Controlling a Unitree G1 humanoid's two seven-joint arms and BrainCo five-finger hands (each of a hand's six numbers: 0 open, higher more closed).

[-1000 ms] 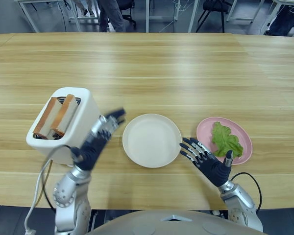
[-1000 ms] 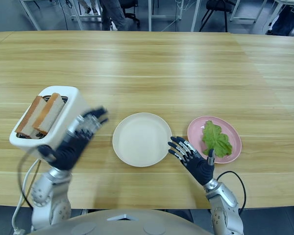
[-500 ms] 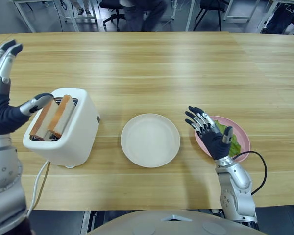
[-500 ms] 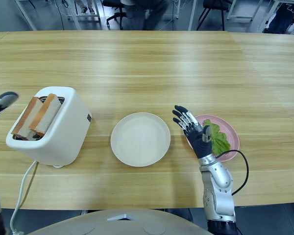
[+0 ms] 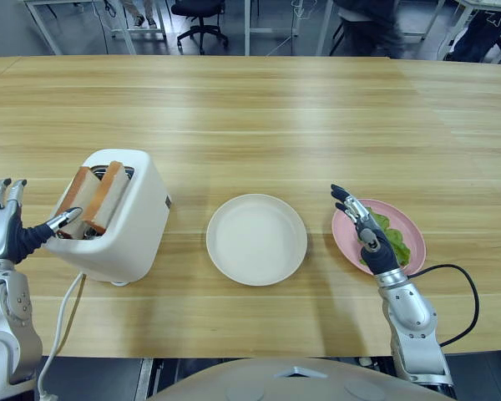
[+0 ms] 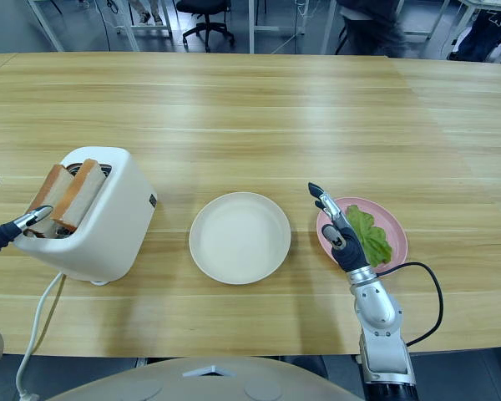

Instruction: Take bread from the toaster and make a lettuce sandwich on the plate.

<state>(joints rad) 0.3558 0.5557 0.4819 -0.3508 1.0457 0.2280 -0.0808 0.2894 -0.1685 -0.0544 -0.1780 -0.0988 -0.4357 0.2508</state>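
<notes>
Two slices of bread [image 5: 107,195] stand side by side in the slots of the white toaster [image 5: 125,238], their browned edges rising above its top. The toaster sits toward the left end of the wooden surface [image 5: 259,117], near the front edge, and its white cord [image 5: 63,313] trails from its base over that edge. The left robot hand [image 5: 4,230] is raised just left of the toaster, at the left edge of the surface, with its fingers straight and apart, holding nothing. Its thumb points toward the near end of the left slice; whether the tip touches the bread cannot be told.

A round cream plate [image 5: 256,238] lies flat near the middle of the front edge, just right of the toaster and apart from it. To its right, also near the front edge, lies a pink plate [image 5: 411,225] with one green lettuce leaf [image 6: 369,236] on it. The right robot hand [image 5: 369,242] stands upright over the left part of the pink plate, its fingers stretched out and apart, grasping nothing. It touches neither the rim nor the leaf. A black cable [image 5: 447,266] loops from its wrist above the surface close to the front edge.
</notes>
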